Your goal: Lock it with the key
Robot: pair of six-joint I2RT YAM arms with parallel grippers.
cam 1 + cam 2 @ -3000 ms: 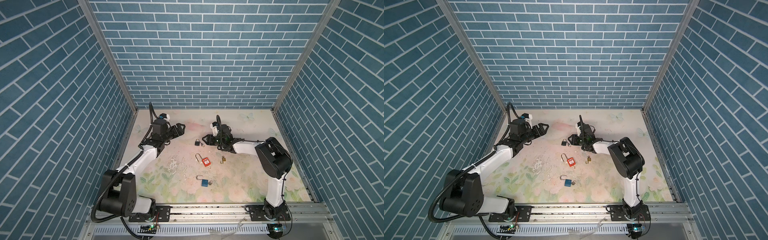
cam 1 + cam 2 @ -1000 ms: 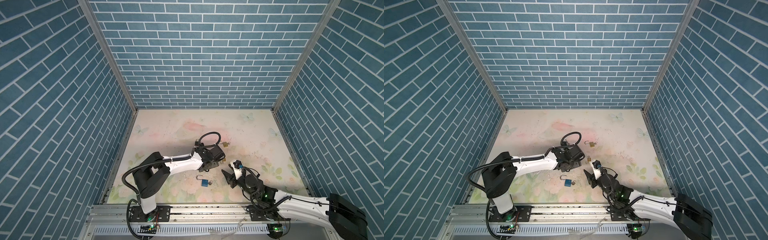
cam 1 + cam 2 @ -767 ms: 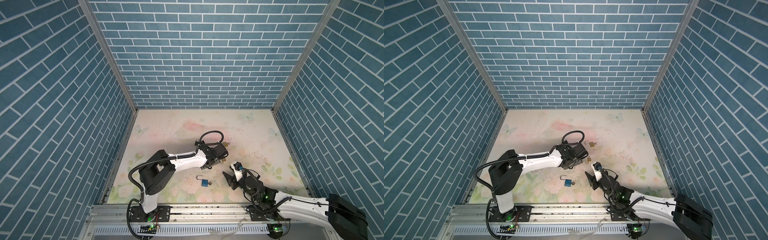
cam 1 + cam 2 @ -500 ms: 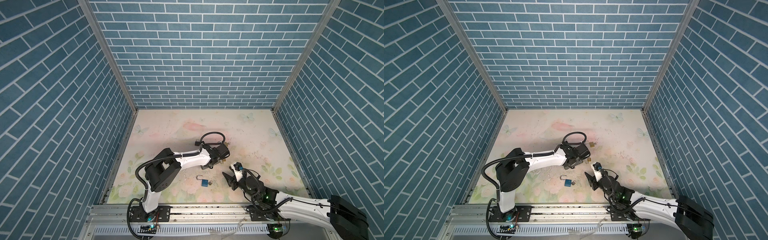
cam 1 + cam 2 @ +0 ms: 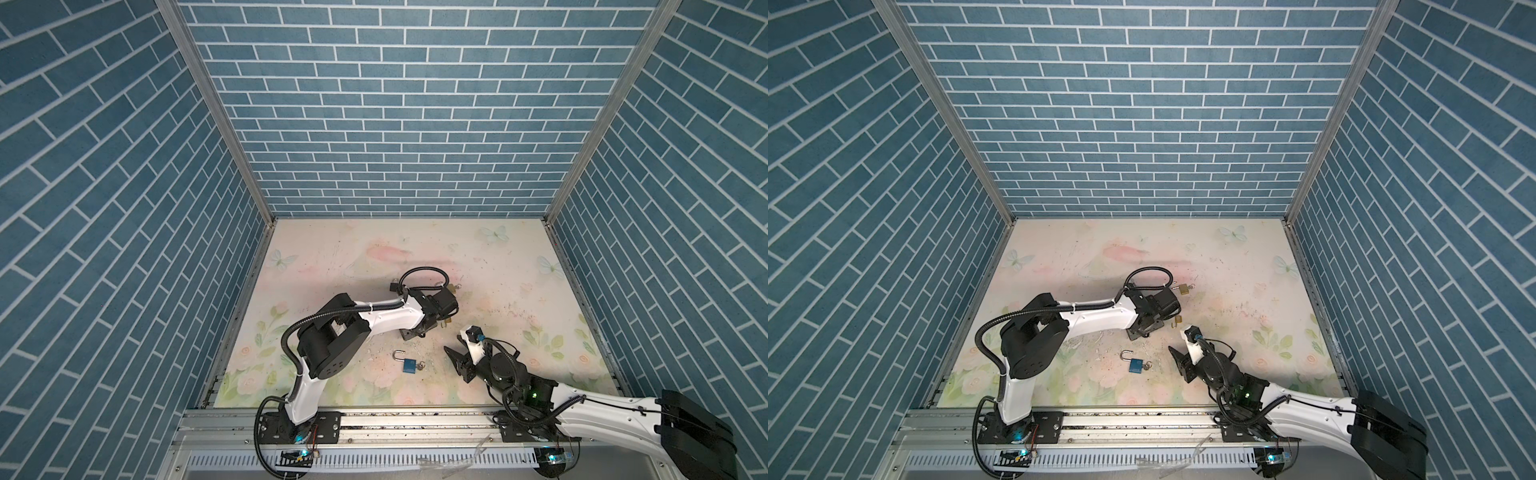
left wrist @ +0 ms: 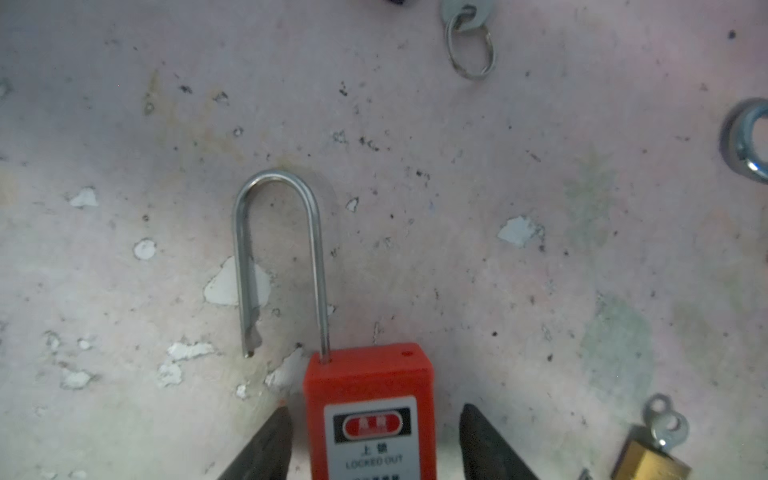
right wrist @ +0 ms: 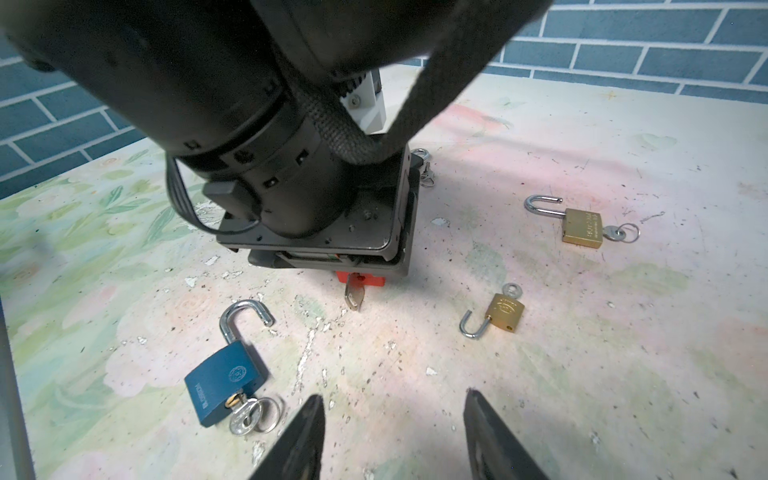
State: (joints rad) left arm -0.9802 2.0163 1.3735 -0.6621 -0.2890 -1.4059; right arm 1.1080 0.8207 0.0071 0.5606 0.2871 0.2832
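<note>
1. Across the flowered table surface (image 5: 374, 249), both my arms come in from the front edge. The left arm (image 5: 382, 322) stretches to about the middle, and the right arm (image 5: 602, 409) lies low by the front-right corner.
2. My left claw (image 6: 374, 409) sits low over the red padlock (image 6: 370, 436). Its jaws are half-wide and straddle the body, with a sliver of gap on each side, so I judge it not yet gripped.
3. My right claw (image 7: 393, 394) hovers near the front edge, jaws apart and empty, facing the left claw.
4. The red padlock lies flat near the middle of the surface. The blue padlock (image 7: 226, 384) lies nearer the front edge, the larger brass padlock (image 7: 582, 227) and smaller brass padlock (image 7: 505, 311) off to the right; all three have their shackles open.
5. The red one's shackle (image 6: 276, 249) is out, its free leg swung beside the body rather than over its hole.
6. The key (image 7: 354, 297) juts from the red lock's base toward the front edge.
7. As I read it, I am at the step of securing the lock body. Next, my left jaws should pinch it squarely so it cannot skid. The shackle must then turn over its hole and be pushed home, and my right claw must reach the key.
</note>
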